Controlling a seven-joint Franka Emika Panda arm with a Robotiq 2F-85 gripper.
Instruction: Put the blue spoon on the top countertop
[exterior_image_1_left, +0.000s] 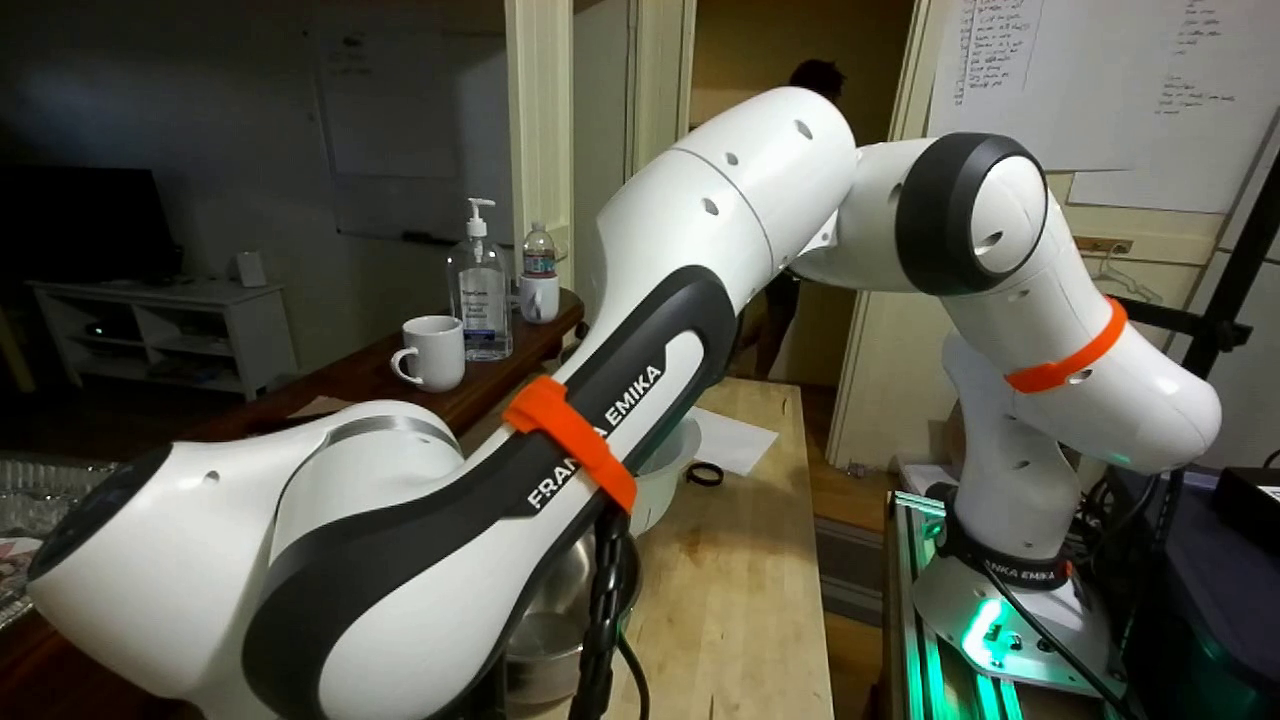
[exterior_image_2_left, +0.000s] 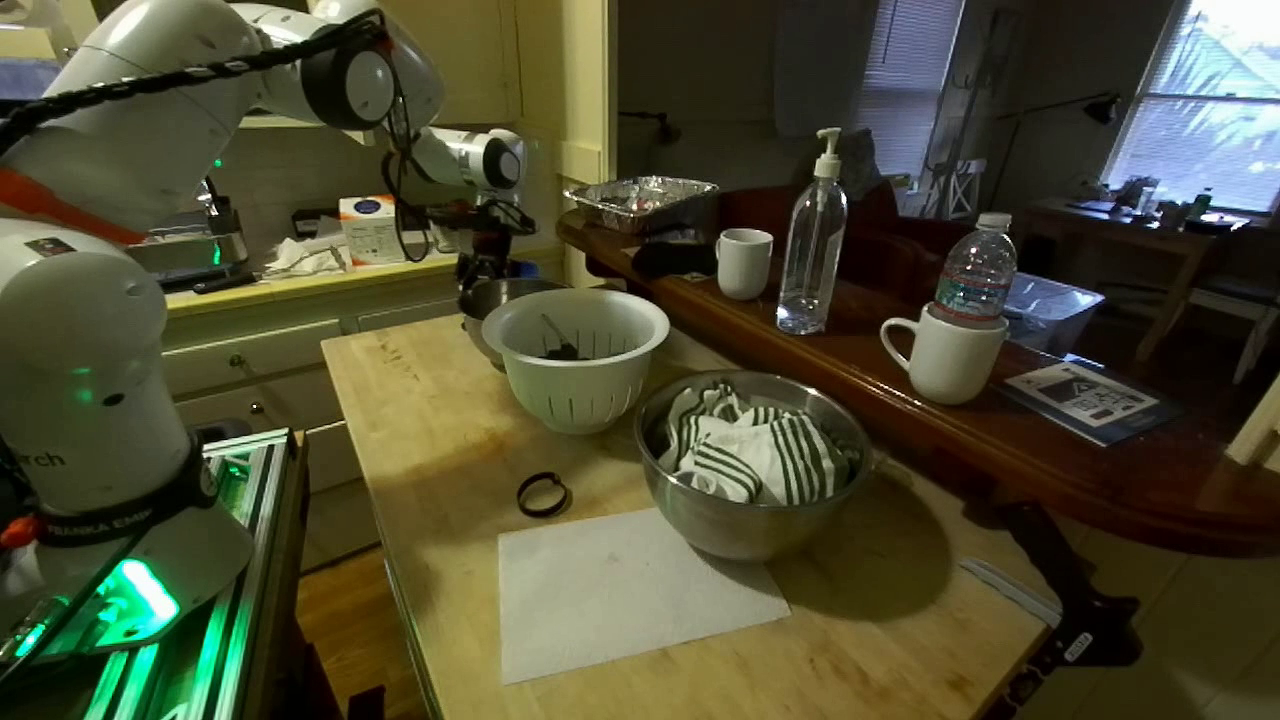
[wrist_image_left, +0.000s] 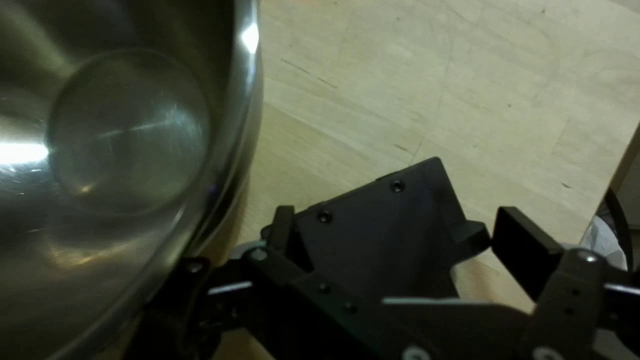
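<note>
The blue spoon is hidden or out of view; a small blue patch (exterior_image_2_left: 524, 269) shows behind the gripper in an exterior view, too small to identify. The top countertop (exterior_image_2_left: 865, 365) is the raised, glossy dark red-brown counter, visible in both exterior views. My gripper (wrist_image_left: 397, 225) is open beside a steel bowl (wrist_image_left: 150, 250), which fills the left of the wrist view. Between and beyond the fingers shows a black flat block with two screws (wrist_image_left: 370, 240); no grip on it can be seen. In an exterior view the gripper (exterior_image_2_left: 485, 275) hangs low at the bowl's far side.
A pale colander (exterior_image_2_left: 575, 390) and a steel bowl with a striped towel (exterior_image_2_left: 760, 525) stand on the light-wood counter (exterior_image_2_left: 440, 440). Mugs, a pump bottle (exterior_image_2_left: 812, 260), a water bottle (exterior_image_2_left: 975, 270) and a foil tray (exterior_image_2_left: 640, 205) occupy the dark counter. A person (exterior_image_1_left: 818, 78) is in the doorway.
</note>
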